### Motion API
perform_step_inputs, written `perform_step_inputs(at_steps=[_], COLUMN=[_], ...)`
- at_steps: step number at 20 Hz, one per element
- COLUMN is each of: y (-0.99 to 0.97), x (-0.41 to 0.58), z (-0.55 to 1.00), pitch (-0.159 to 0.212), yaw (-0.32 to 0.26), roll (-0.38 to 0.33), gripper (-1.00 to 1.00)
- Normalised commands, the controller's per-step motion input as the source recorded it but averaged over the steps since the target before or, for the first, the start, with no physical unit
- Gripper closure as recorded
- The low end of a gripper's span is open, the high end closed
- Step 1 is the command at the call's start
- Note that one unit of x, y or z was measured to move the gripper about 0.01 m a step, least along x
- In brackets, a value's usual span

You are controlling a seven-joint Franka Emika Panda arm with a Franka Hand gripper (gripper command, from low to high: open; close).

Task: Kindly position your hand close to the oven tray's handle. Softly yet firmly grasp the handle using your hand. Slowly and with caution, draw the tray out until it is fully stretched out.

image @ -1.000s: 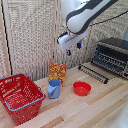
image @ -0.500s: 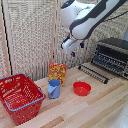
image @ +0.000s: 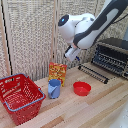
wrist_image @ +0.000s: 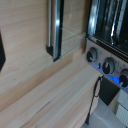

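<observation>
The oven (image: 113, 56) stands on the wooden counter at the exterior view's right. The oven tray (image: 94, 73), a dark rack of thin bars, sticks out of its front, low over the counter. My hand (image: 73, 53) hangs in the air above and to the left of the tray's outer end, not touching it. In the wrist view the tray (wrist_image: 55, 27) shows as a dark bar beside the oven (wrist_image: 111, 25). Only one dark finger (wrist_image: 1, 50) shows, at the picture's edge, so the fingers seem spread apart and hold nothing.
A red bowl (image: 82, 88), a blue mug (image: 54, 88) and an orange box (image: 57, 72) stand on the counter to the tray's left. A red basket (image: 20, 97) is at the far left. A slatted screen stands behind. Oven knobs (wrist_image: 107, 65) and a dark cable (wrist_image: 95, 95) show in the wrist view.
My hand has come down and slightly to the exterior view's right, closer to the tray. The arm's bulk has come down. The tray, bowl, mug and basket have not moved.
</observation>
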Motion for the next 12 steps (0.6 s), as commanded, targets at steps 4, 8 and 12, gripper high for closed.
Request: perform_step_inputs(at_steps=[4,8,12], y=[-0.69,-0.80,-0.91], x=[0.000,0.000,0.000], z=[-0.22,-0.29,-0.22], pitch=[0.000,0.000,-0.014], yaw=[0.079,0.076,0.050], roll=[-0.223,-0.159,-0.102], gripper=[-1.00,-1.00,-1.00])
